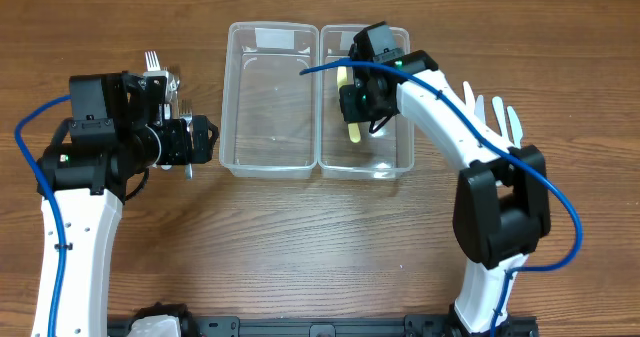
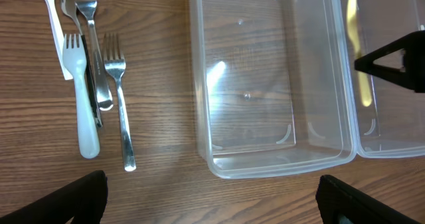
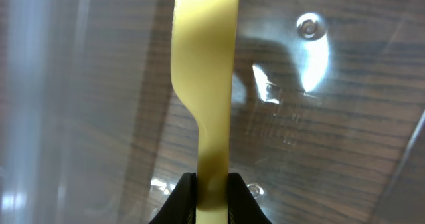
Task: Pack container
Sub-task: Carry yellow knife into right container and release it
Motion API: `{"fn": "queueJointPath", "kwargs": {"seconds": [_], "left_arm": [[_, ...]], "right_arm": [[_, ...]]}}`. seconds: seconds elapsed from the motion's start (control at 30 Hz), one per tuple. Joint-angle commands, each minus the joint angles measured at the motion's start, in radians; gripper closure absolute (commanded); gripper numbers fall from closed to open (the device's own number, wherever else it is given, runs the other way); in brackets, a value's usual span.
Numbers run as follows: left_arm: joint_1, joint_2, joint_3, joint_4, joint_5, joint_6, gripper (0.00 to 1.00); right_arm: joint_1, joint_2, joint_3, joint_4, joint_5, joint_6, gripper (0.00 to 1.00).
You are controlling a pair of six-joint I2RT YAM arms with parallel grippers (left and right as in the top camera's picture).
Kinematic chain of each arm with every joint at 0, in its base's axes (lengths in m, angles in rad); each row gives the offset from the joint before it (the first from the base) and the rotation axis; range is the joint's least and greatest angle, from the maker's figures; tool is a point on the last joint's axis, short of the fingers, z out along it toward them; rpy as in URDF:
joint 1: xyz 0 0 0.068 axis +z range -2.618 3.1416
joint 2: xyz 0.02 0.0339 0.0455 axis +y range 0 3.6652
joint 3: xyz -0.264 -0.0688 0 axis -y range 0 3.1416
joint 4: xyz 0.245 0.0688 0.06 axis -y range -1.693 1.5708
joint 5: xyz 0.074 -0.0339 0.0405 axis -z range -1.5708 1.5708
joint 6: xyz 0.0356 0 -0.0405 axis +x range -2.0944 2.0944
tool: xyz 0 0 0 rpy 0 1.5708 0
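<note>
Two clear plastic containers stand side by side: the left one point(image 1: 272, 107) point(image 2: 265, 84) is empty. My right gripper point(image 1: 362, 99) point(image 3: 212, 191) hangs inside the right container point(image 1: 392, 149) point(image 2: 388, 127), shut on a yellow plastic utensil point(image 1: 353, 130) point(image 3: 206, 71) point(image 2: 355, 44) held just above the clear floor. Left of the empty container, my left gripper point(image 1: 200, 140) point(image 2: 212, 204) stands wide open above some forks with nothing between its fingers. In the left wrist view, several forks lie left of the containers, among them a metal fork point(image 2: 119, 104) and a white plastic fork point(image 2: 83, 98).
The pile of forks point(image 1: 160, 72) lies partly under my left arm at the far left. Several white plastic utensils point(image 1: 497, 117) lie right of the containers beside my right arm. Bare wooden table point(image 1: 300, 237) stretches in front of the containers.
</note>
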Motion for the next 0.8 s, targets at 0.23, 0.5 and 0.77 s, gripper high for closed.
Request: {"fn": "queueJointPath", "kwargs": {"seconds": [0.23,0.5,0.77], "left_arm": [[-0.03,0.012,0.025,-0.002,-0.003,0.019,0.0],[-0.032,0.013,0.025,-0.002,-0.003,0.019,0.0],[-0.032,0.013,0.025,-0.002,-0.003,0.019,0.0]], "right_arm": [[-0.006,-0.045,0.019,-0.014,0.007,0.014,0.61],[-0.098,-0.255,0.058,-0.031,0.124,0.014,0.45],[-0.39,-0.293,0.04,-0.019,0.171,0.015,0.28]]}}
